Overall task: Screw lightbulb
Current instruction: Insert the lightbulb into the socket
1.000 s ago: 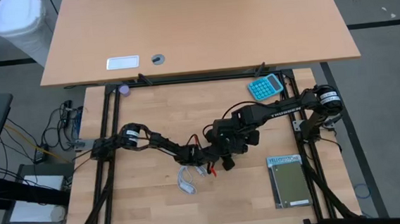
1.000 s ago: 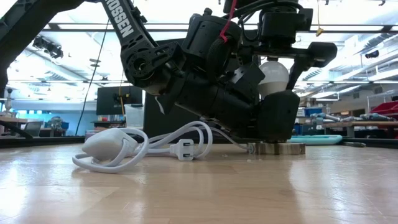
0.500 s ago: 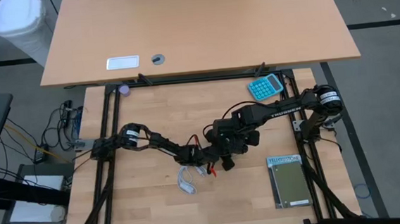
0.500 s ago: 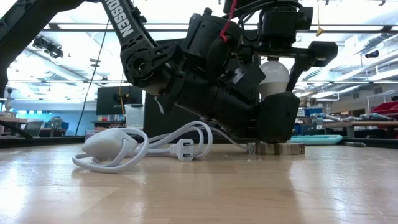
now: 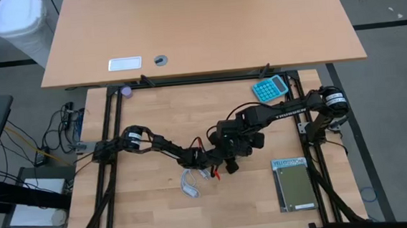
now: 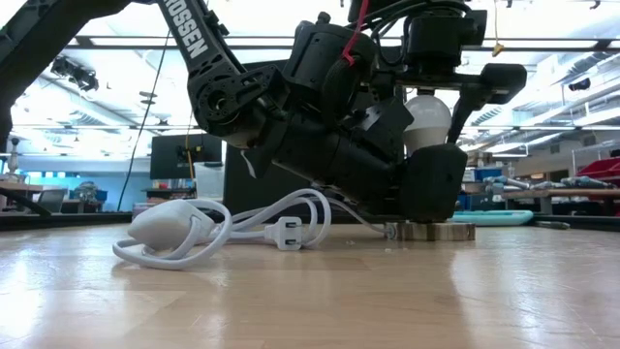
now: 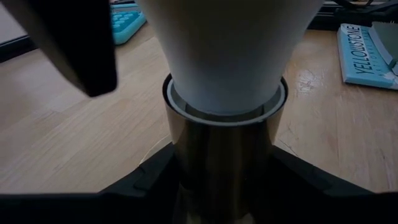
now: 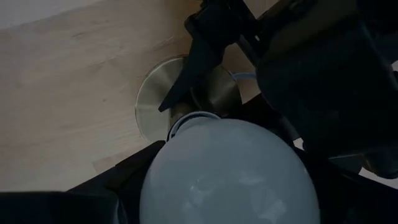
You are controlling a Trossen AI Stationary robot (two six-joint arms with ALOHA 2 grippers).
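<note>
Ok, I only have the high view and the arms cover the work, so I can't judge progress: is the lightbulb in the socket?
Observer: Yes. In the left wrist view the lightbulb stands upright, its neck inside the socket collar.
Operator: What's holding the bulb?
Observer: The right gripper, with its fingers on either side of the globe.
Operator: And the left one?
Observer: The left gripper is clamped on the socket's stem, just below the collar.

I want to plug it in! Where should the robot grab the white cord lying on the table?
Probably the small plug at the end of the white cord. It lies flat on the table, clear of the loops, so fingers coming straight down could pinch its two flat sides. The loops are floppy and would slip.
</note>
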